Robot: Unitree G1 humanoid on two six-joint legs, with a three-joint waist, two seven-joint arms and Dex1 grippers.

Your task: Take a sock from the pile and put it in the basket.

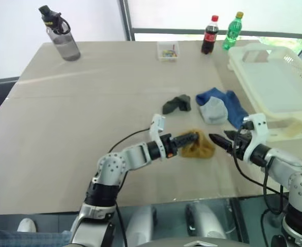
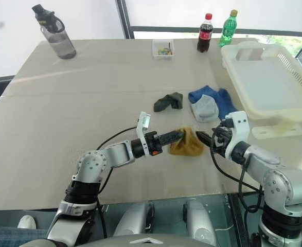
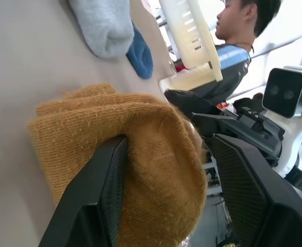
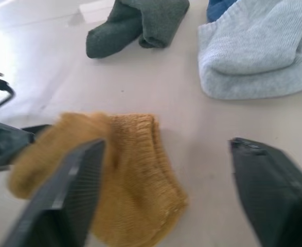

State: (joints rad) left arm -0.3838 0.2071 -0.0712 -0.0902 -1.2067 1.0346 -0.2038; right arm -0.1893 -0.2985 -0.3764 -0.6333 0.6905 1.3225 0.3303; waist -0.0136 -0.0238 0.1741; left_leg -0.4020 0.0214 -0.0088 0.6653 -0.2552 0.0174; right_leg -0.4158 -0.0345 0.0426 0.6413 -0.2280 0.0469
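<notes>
This looks like a robot test room or lab, not a home. A big plain beige table (image 1: pixel 78 118) stands by large windows (image 1: pixel 217 15), with a bare white wall (image 1: pixel 17 36) at ten o'clock. Things on it are laid out like props: a grey water bottle (image 1: pixel 63 37) at eleven o'clock, a cola bottle (image 1: pixel 209 35) and green bottle (image 1: pixel 232 31) at one o'clock. A person (image 3: pixel 238 46) stands close by.
</notes>
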